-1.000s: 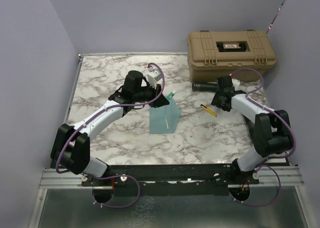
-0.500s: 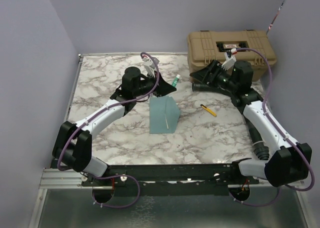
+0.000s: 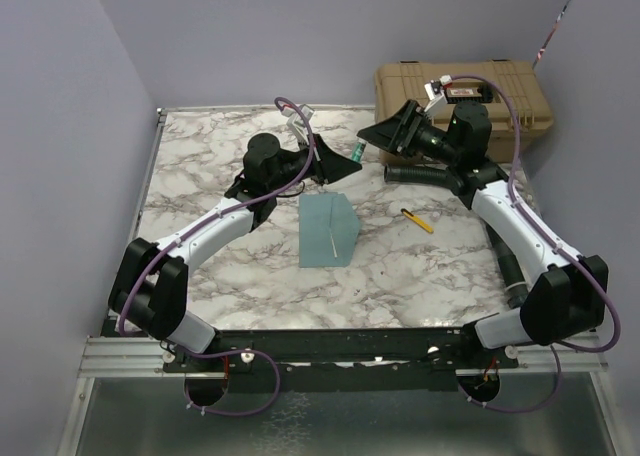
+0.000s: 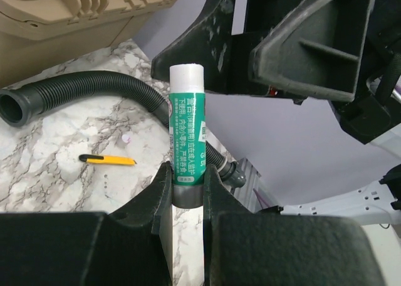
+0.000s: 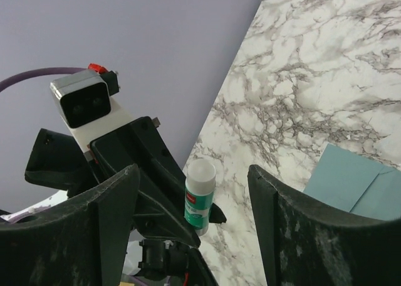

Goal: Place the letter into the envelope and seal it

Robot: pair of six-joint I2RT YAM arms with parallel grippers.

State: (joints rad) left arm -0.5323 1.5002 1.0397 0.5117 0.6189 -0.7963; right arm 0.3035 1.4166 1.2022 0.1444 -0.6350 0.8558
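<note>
The teal envelope [image 3: 328,231] lies flat on the marble table, in front of both grippers; one corner of the envelope [image 5: 357,179] shows in the right wrist view. The letter is hidden from every view. My left gripper [image 3: 340,162] [image 4: 187,185] is raised above the table and shut on the base of a green glue stick [image 3: 356,153] [image 4: 187,129] with a white cap. My right gripper [image 3: 386,136] [image 5: 193,173] is open and faces the stick's cap end [image 5: 200,195], with its fingers either side of the cap and apart from it.
A tan hard case [image 3: 462,96] stands at the back right. A black corrugated hose [image 3: 420,174] [image 4: 75,91] lies in front of it. A yellow utility knife [image 3: 418,221] [image 4: 106,160] lies right of the envelope. Purple walls close in the table.
My right arm has swung up and left from the knife towards the glue stick, and its jaws have opened wide. My left gripper has lifted the stick up and to the right.
</note>
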